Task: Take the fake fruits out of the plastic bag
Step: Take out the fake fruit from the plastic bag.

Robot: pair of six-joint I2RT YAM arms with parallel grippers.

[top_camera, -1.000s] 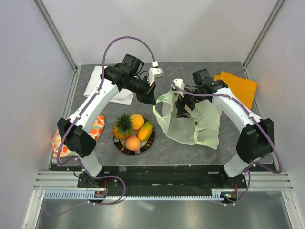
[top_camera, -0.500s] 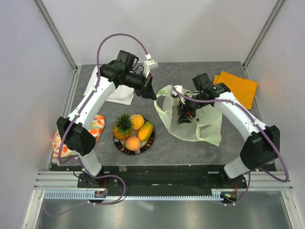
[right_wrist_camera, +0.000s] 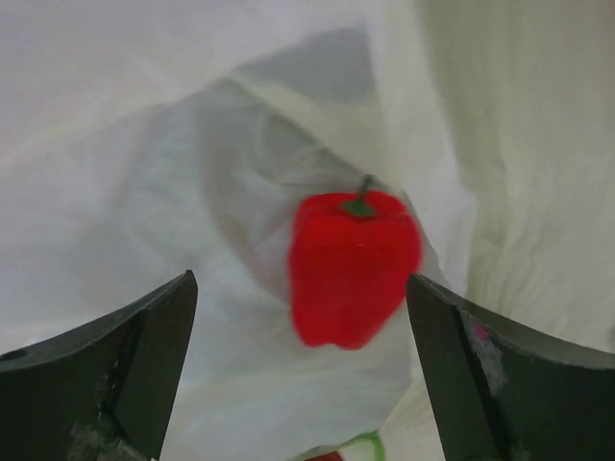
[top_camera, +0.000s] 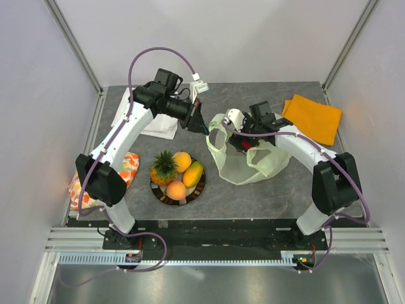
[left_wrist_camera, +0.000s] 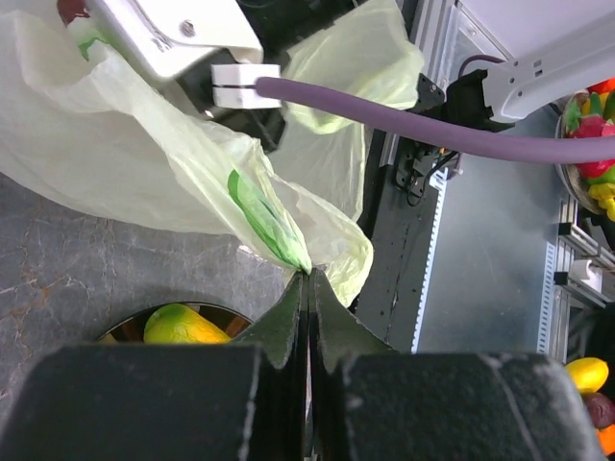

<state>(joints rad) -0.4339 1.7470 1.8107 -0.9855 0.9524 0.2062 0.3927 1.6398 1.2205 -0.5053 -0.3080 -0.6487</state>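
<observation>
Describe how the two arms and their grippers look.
The left arm and right arm have curved white links with bulky black joint housings. A purple cable runs along each arm and loops free above the left one. The left gripper and right gripper have dark, tapered, wedge-shaped fingers.

The plastic bag (top_camera: 250, 163) is thin crinkly see-through pale-green film with a soft sheen. The red pepper (right_wrist_camera: 354, 264) inside it is smooth, glossy plastic. Under the bag, the worktop (top_camera: 253, 197) looks like matt mottled grey stone. At the bag's edge the left tool (left_wrist_camera: 307, 280) is matt black plastic, kinda grainy. Right of the bag, the orange cloth (top_camera: 314, 118) is plain matt fabric.
</observation>
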